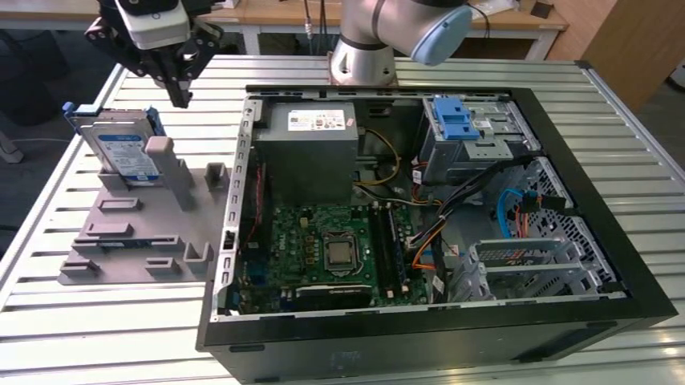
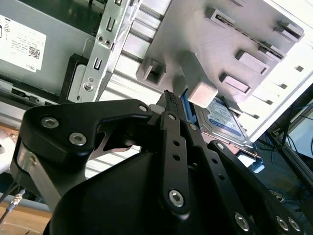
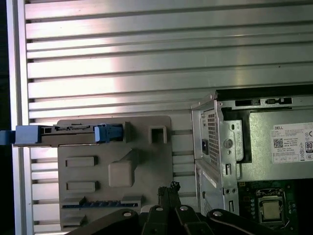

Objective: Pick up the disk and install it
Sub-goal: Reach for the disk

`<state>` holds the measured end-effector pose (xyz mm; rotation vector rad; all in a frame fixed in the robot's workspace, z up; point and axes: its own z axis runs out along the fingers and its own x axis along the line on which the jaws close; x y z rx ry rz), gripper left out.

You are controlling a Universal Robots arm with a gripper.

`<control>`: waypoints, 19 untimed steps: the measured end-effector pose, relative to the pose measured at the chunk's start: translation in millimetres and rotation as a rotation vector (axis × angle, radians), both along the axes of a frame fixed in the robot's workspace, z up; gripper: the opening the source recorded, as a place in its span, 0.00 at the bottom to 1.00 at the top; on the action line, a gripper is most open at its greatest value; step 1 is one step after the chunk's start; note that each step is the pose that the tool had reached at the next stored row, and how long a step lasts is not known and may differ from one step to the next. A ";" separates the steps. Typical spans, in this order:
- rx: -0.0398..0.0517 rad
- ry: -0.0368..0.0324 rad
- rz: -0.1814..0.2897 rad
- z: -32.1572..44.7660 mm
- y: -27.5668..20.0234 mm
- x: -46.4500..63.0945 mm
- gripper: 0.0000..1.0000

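The disk (image 1: 120, 154) stands on edge in the grey holder (image 1: 139, 241), below my gripper (image 1: 180, 96) and slightly toward the exterior view's left; my gripper is clenched on nothing. I judge the disk stiff, dense and sensitive to knocks, with slick metal faces, so squeezing across its blue side rails looks the safest hold. The open computer case (image 1: 428, 200) lies beside me, toward the exterior view's right.

disk (image 1: 114, 149): silver, white-and-blue label, blue side rails | holder (image 1: 139, 233): plain grey | bench (image 1: 96, 321): silver, ribbed in parallel slats | case (image 1: 428, 341): black | motherboard (image 1: 321, 241): green | power supply (image 1: 310, 156): grey, white sticker | drive cage (image 1: 498, 132): silver, blue latch | end effector (image 1: 179, 96): black | arm (image 1: 370, 32): silver-grey, pale blue cap
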<state>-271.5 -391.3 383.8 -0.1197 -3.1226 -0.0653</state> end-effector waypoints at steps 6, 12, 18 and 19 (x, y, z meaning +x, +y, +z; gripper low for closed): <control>0.0001 0.0005 0.000 -0.6 1.1 -8.8 0.11; 0.0000 0.0007 0.000 -0.8 8.6 -19.8 0.11; 0.0000 0.0007 0.000 -1.4 17.2 -34.4 0.11; 0.0000 0.0008 0.000 -1.5 18.2 -36.2 0.11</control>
